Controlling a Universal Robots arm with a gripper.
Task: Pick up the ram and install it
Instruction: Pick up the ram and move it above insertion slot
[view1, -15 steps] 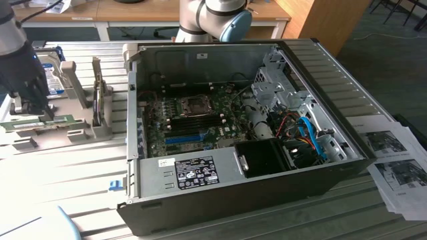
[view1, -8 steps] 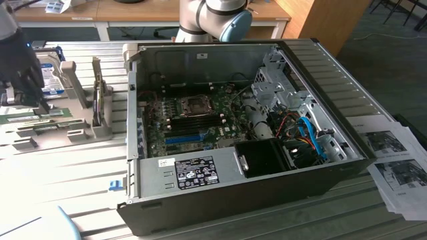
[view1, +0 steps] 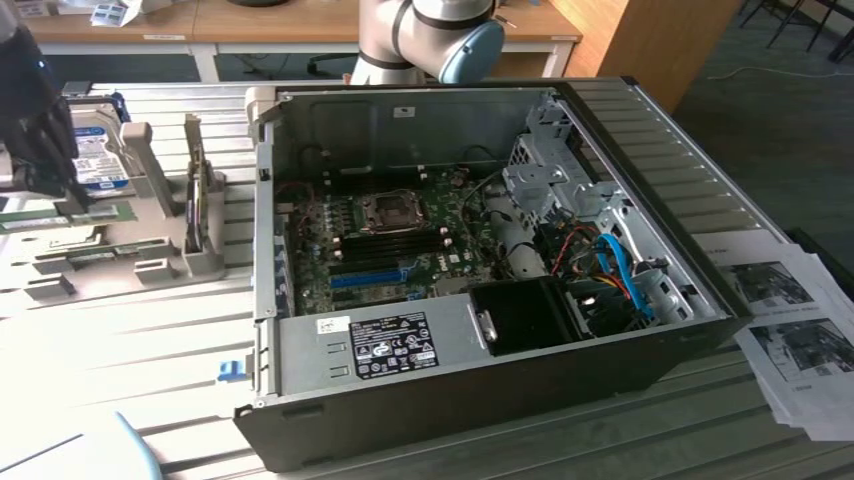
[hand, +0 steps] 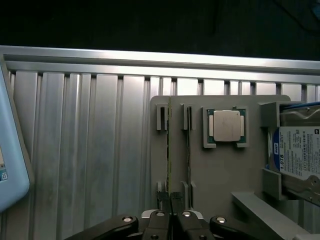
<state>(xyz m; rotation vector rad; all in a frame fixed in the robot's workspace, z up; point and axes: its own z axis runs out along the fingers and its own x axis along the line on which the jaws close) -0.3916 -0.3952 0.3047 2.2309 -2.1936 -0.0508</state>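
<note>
Clamping noted: black 2-finger pincer (hand: 169, 202) closed on middle of thin green ram stick (hand: 169, 145), held on edge above grey plastic slotted tray (hand: 220, 172), beside 1 similar stick (hand: 188, 145). Risk judged: grip may tilt and jam it.

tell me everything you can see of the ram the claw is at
The ram is a thin green circuit-board stick seen edge-on, held on its long edge above the grey holder, ends clear of the slotted blocks. A second stick stands parallel beside it, apart. The claw appears to pinch the ram near its middle.
</note>
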